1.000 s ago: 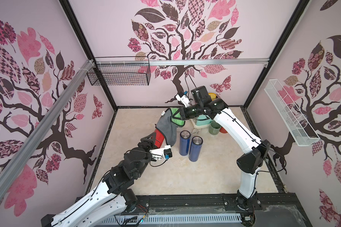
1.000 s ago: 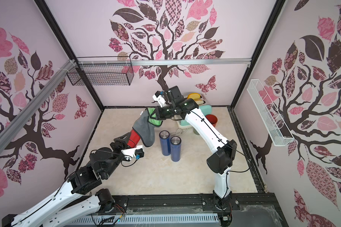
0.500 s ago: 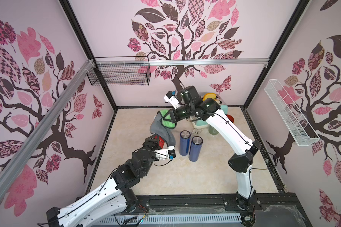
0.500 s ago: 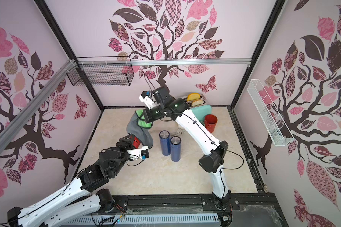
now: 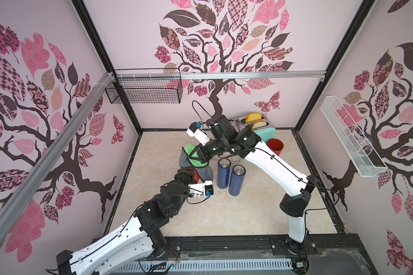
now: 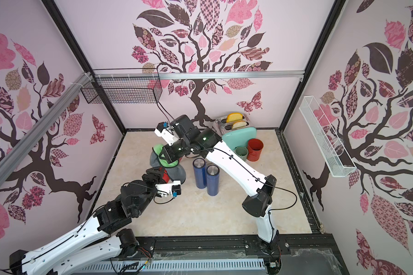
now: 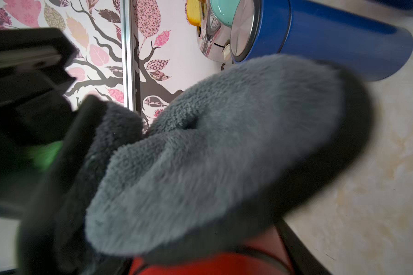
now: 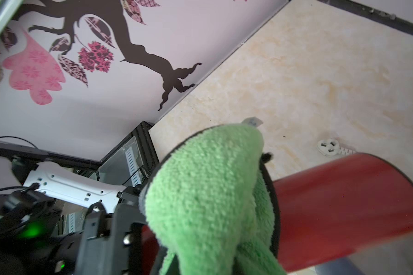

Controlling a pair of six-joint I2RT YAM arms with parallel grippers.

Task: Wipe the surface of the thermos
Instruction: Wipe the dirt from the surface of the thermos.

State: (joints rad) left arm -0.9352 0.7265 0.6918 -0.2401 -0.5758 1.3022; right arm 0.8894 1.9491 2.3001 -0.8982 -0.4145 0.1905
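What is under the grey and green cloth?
A red thermos: part of its body sticks out from under the cloth. The rest of it is covered and cannot be seen.

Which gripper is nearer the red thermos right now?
Left. The left gripper is clamped on the red thermos, while the right gripper sits just above it, holding the cloth draped over it.

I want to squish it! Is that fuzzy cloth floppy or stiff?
Probably floppy: the cloth drapes and folds over the red thermos. Its fluffy pile suggests it is soft and light, likely grippy rather than slippery.
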